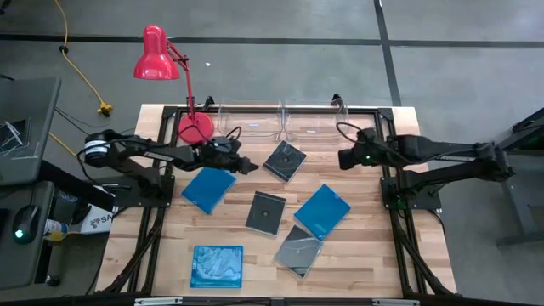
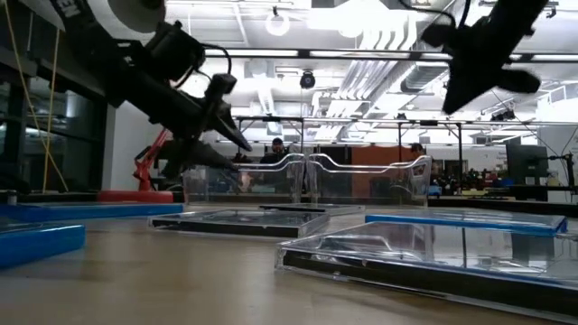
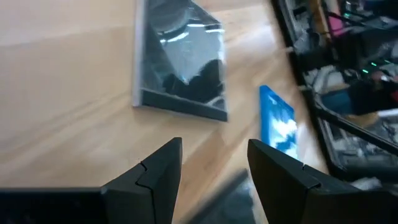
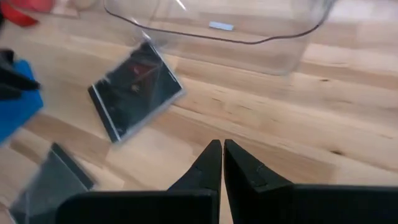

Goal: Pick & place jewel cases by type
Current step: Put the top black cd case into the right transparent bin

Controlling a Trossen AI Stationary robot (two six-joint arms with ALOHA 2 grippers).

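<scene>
Six jewel cases [image 1: 266, 212] lay spread over the tabletop's [image 1: 365, 263] middle; the left gripper [image 1: 248, 167] hovered spread and empty near the far edge, the right gripper [image 1: 343, 159] pressed together

Blue jewel cases [image 1: 208, 188]; smoky dark jewel cases [image 1: 285, 161]; red lamp [image 1: 157, 53]; pale wood table [image 1: 357, 255].

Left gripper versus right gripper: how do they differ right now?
The left gripper has its jaws open, while the right gripper has its jaws shut. The left one hangs above the table's wooden top by the dark grey square plastic jewel case nearest the bins; the right one waits at the right side. Both are empty.
</scene>
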